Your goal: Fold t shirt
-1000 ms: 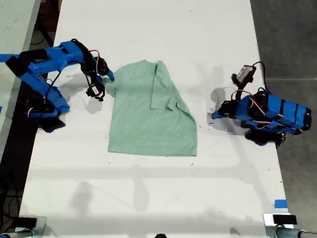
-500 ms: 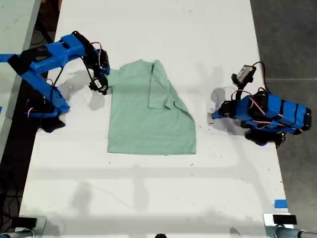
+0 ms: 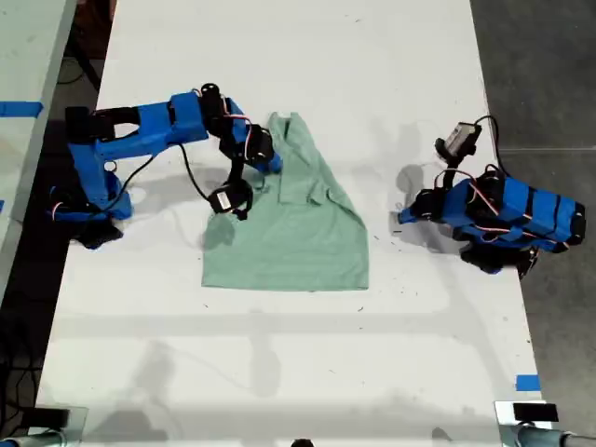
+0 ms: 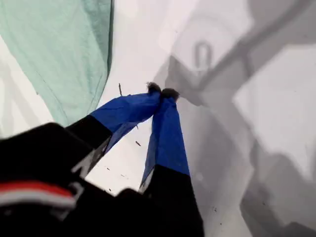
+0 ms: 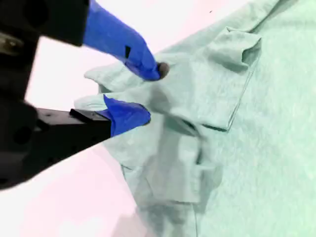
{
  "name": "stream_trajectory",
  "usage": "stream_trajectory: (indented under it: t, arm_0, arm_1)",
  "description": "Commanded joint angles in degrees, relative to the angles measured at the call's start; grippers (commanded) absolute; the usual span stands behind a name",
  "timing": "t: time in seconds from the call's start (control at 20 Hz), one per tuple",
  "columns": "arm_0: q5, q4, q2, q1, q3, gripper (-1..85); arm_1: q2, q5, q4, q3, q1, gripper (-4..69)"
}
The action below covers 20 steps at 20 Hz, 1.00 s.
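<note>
**Sleeve fold just let go: best carried flat before release**

My second claw, on the blue arm at the exterior view's left, reaches over the collar end of the plain pale mint-green short-sleeved cloth T-shirt. In its own wrist view the two blue fingers stand a little apart with nothing gripped between them and the cloth lying below, so I judge it is opening and empty, having let go of the sleeve fold. The rest of the shirt spreads beyond and below the claw, flat on the white tabletop, with the hem end farthest from the fingers.

To do this step well, I think the claw should keep low and travel straight across the chest. That way the sleeve lands as one smooth panel, with its crease running in line with the shirt's long side. It should part the fingers only once the cloth rests on the body of the shirt. Lifting too high could drag the layer beneath into wrinkles.

My first claw, on the arm folded back at the exterior view's right, has its tips pressed together on nothing. It sits just above bare tabletop, and the shirt's edge lies near it but apart.

No brand, label or writing can be read anywhere, and the shirt shows no print.
</note>
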Motion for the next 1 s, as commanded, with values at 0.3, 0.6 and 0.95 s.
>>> stream_trajectory:
  t: [0.3,0.6,0.95]
  arm_0:
    - [0.44,5.80,36.04,-9.76,12.48,-0.1]
    - [-15.03,-18.28,92.20,7.12,73.30,2.6]
    - [-23.38,-18.72,125.07,8.44,111.09,8.8]
  arm_1:
    - [0.62,0.18,0.18,1.58,-0.09,0.5]
    - [0.62,0.26,0.18,1.58,-0.09,0.5]
    - [0.62,0.44,0.18,1.58,0.09,0.5]
